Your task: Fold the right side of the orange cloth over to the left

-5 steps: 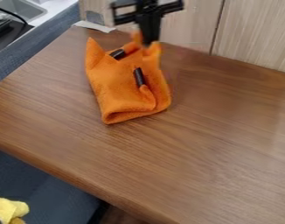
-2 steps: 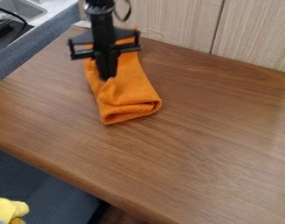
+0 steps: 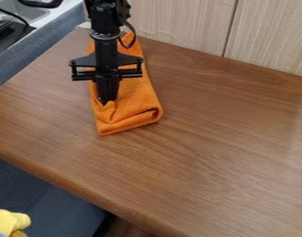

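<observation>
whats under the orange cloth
The brown wooden tabletop shows all around the folded orange cloth, so the cloth seems to rest on it. Whatever lies directly beneath is covered and can't be seen.

A brown wood-grain bench (image 3: 209, 152) with a rounded front edge met pale, vertically grained wooden panelling (image 3: 178, 23), split by a narrow dark seam (image 3: 231, 28). Upper left, a grey metal sink (image 3: 20, 9) adjoined a white countertop (image 3: 55, 17). A dark blue-grey surface (image 3: 42, 194) lay below the bench's front edge. Soft light paled the bench's right side.
</observation>
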`<action>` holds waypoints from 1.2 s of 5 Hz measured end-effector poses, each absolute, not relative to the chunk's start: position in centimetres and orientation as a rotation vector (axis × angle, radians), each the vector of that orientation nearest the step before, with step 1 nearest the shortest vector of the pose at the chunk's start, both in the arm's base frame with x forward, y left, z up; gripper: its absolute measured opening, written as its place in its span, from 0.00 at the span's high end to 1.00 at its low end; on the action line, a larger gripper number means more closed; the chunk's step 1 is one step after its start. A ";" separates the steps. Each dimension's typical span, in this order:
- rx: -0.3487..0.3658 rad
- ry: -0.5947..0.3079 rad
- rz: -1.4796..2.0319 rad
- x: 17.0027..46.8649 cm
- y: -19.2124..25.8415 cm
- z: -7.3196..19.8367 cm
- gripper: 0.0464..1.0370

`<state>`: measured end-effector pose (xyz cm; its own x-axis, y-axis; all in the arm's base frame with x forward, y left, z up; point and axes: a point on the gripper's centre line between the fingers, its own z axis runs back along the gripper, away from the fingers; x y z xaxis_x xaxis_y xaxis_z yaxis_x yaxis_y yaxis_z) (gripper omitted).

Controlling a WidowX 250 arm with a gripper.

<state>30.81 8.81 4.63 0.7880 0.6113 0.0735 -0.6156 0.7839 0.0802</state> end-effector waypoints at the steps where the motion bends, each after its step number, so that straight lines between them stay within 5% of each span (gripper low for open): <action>1: 0.110 -0.034 0.672 30.6 8.9 4.6 0.83; 4: 0.151 -0.006 0.654 30.2 9.2 7.2 0.05; 6: 0.158 -0.102 0.654 29.6 9.3 12.8 0.04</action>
